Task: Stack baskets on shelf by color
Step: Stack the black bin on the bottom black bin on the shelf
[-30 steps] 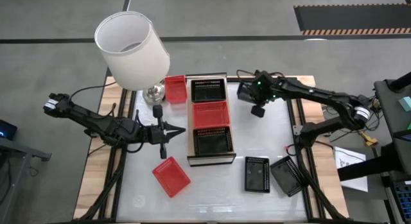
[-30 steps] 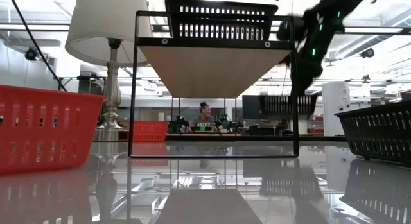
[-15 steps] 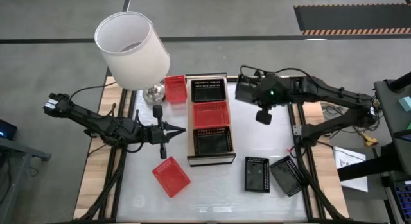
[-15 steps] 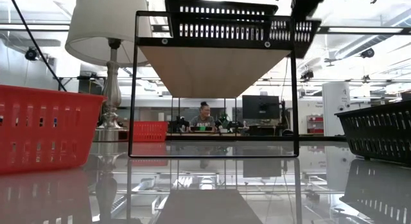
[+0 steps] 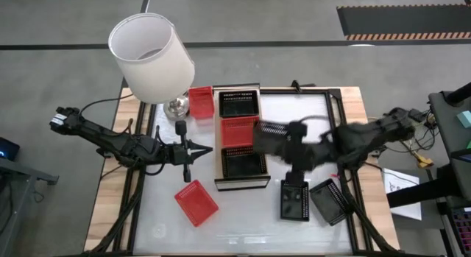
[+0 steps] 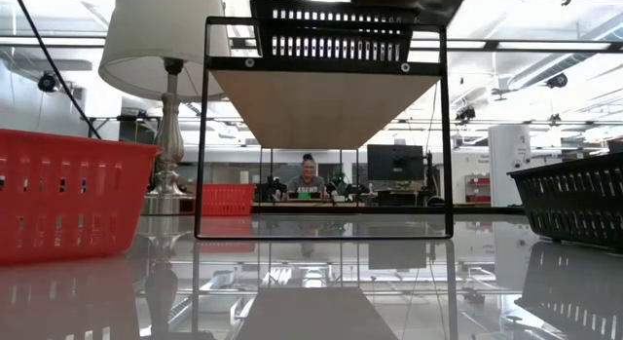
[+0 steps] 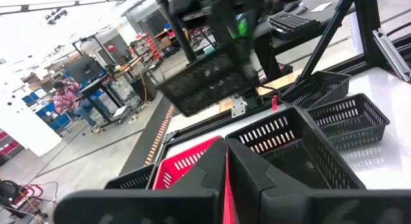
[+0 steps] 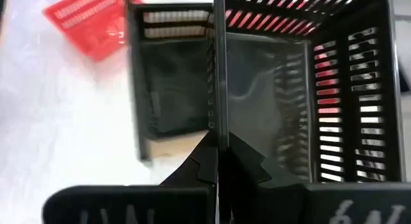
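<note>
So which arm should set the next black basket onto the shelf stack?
Probably the right. Its gripper is already shut on a black basket, carried over the shelf beside the black one there. The left gripper waits shut and empty at the shelf's other side.

the shelf (image 5: 218, 150) runs near to far down the middle of the counter (image 5: 243, 220), its top filled by three baskets. left of it the lamp (image 5: 152, 58) and a red basket (image 5: 199, 102) crowd the far corner, and the left pincer (image 5: 208, 148), shut, sits just beside the shelf's left edge. another red basket (image 5: 196, 202) lies near-left. the right pincer (image 5: 275, 154) carries a black basket (image 5: 276, 133) over the shelf's right side. two black baskets (image 5: 313, 200) block the near right. the far right counter lies bare.
</note>
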### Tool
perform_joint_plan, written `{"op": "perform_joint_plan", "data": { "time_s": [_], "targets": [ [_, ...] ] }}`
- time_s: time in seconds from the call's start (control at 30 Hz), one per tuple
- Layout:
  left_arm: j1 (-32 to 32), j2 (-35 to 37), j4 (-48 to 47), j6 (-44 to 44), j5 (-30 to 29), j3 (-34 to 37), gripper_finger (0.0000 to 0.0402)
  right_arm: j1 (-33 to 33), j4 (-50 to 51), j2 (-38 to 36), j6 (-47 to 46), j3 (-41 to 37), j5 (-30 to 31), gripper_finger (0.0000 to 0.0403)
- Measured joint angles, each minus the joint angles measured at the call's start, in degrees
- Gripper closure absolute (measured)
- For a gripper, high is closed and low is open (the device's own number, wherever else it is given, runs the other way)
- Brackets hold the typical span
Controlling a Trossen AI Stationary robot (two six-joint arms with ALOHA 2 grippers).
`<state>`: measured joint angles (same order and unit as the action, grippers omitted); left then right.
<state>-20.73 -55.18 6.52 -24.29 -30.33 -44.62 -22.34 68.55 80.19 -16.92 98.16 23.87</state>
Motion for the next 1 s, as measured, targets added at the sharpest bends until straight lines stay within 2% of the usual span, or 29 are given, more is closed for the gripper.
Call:
{"op": "perform_joint_plan", "data": {
  "time_s": [0.2, 0.5, 0.73, 1.0],
  "targets": [
    [-0.07, 0.00, -0.08, 0.24, 0.02, 0.00, 0.0402, -3.71, 3.12, 11.16, -0.12, 11.54, 2.02, 0.0394],
    [-0.44, 0.00, -1.79, 1.43, 0.04, 0.04, 0.0402, -3.69, 12.40, 24.69, -1.05, 27.33, 3.36, 0.0394],
    [-0.48, 0.00, -2.88, 1.45, 0.04, 0.04, 0.0402, -1.49, 13.02, 28.40, 1.79, 32.59, 2.69, 0.0394],
    [-0.48, 0.00, -2.85, 1.43, 0.04, 0.04, 0.0402, 2.10, 12.97, 28.69, 4.90, 32.19, -3.91, 0.0394]
  ]
}}
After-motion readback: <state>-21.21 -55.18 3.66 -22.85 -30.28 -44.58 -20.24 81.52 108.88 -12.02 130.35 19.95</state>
